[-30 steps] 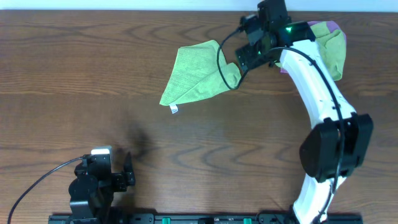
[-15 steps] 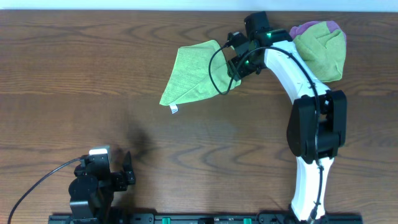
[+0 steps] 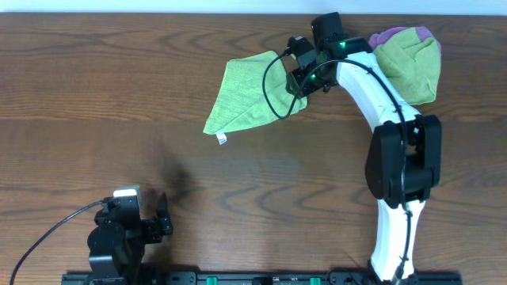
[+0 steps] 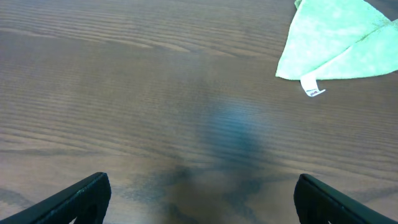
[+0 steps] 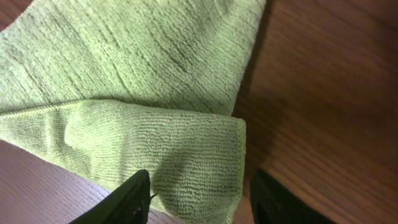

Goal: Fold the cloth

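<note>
Green cloth on dark wood-grain table, left gripper spread wide and right gripper half open, closing.

The cloth lies on the table, far of centre, its tag at the near-left corner. The right gripper is over its right edge, a heap of cloths farther right. The left gripper sits near-left, well apart.

A dark wooden table is filling the whole view. At the table's far right corner a crumpled green cloth is lying on a purple cloth, which is showing only at its far edge. A black rail is running along the table's near edge.
</note>
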Robot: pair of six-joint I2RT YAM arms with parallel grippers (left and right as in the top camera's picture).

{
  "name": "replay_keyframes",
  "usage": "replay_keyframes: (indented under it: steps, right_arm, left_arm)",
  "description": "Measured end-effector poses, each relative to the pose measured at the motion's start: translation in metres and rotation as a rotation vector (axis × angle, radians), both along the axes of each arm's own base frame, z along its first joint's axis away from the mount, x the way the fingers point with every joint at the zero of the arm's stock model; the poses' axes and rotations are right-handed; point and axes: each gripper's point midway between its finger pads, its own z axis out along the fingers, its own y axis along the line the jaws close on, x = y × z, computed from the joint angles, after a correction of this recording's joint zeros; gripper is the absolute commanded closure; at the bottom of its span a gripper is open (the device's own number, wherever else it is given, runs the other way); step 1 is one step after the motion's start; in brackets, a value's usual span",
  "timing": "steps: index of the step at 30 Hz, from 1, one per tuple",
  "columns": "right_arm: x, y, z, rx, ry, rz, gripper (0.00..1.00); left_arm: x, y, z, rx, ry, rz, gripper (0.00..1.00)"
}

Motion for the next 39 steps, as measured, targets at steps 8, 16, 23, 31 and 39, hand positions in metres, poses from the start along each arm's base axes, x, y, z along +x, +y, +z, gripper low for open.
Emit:
replay_keyframes:
  steps: [8,16,23,31,39]
  right_arm:
    - [-0.004,0.005,-0.018,0.025,0.051,-0.007,0.79]
    - [-0.012,0.005,-0.022,0.031,0.093,-0.011,0.99]
    - [-0.048,-0.004,-0.015,-0.003,0.226,-0.01,0.99]
    - [-0.136,-0.013,0.028,-0.078,0.476,0.065,0.46]
    - [-0.148,0.006,0.028,-0.097,0.48,0.12,0.29]
  left_arm:
    - [0.0,0.0,0.0,0.0,0.0,0.0,0.05]
    - [0.0,0.0,0.0,0.0,0.0,0.0,0.05]
    - [0.0,0.0,0.0,0.0,0.0,0.0,0.05]
    - [0.0,0.0,0.0,-0.002,0.0,0.002,0.05]
    - [0.005,0.0,0.008,-0.001,-0.04,0.001,0.05]
